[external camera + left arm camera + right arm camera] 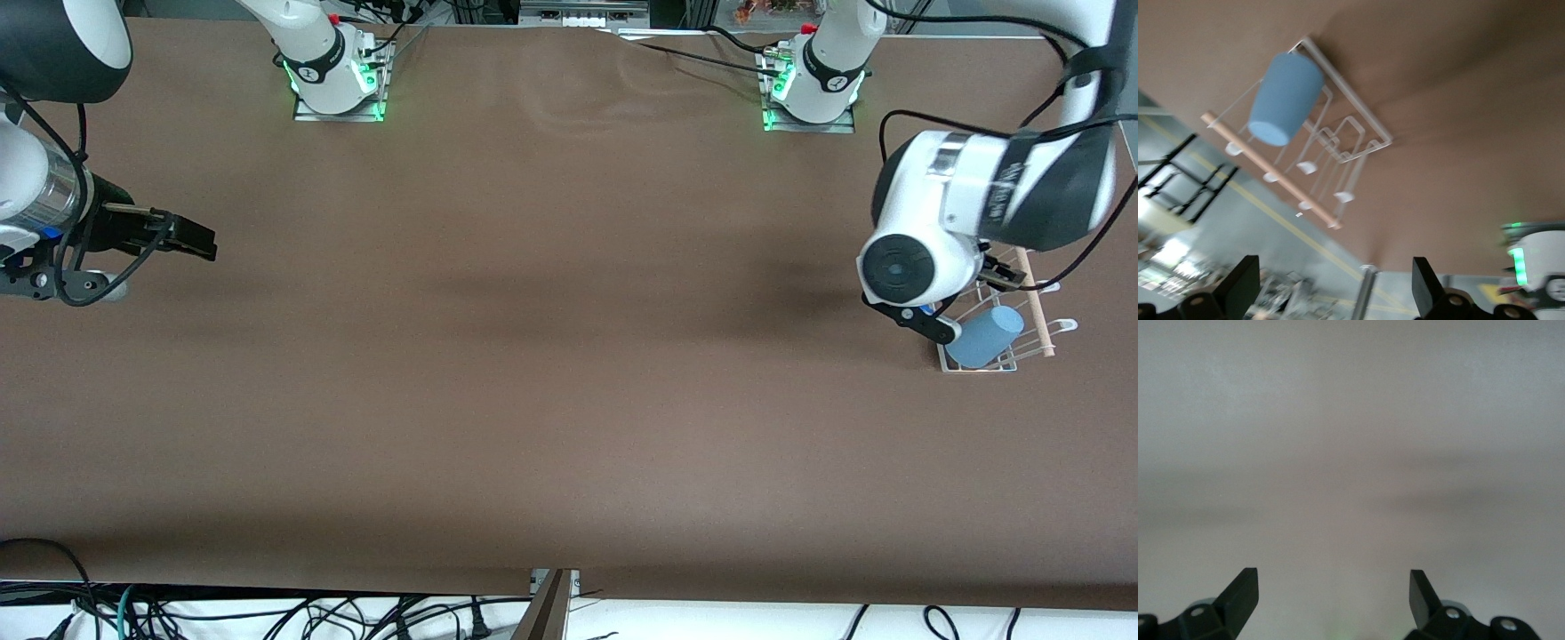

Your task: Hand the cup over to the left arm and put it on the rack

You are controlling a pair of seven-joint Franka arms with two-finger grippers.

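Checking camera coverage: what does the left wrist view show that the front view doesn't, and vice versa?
Only the left wrist view: the left gripper with its fingers wide apart and nothing between them, and the rack's loops and prongs unobstructed.

Only the front view: the right gripper, waiting over the table's right-arm end, both arm bases, and the left arm's wrist above the rack.

Both: the cup resting tilted on the rack, free of either gripper, at the left arm's end of the table.
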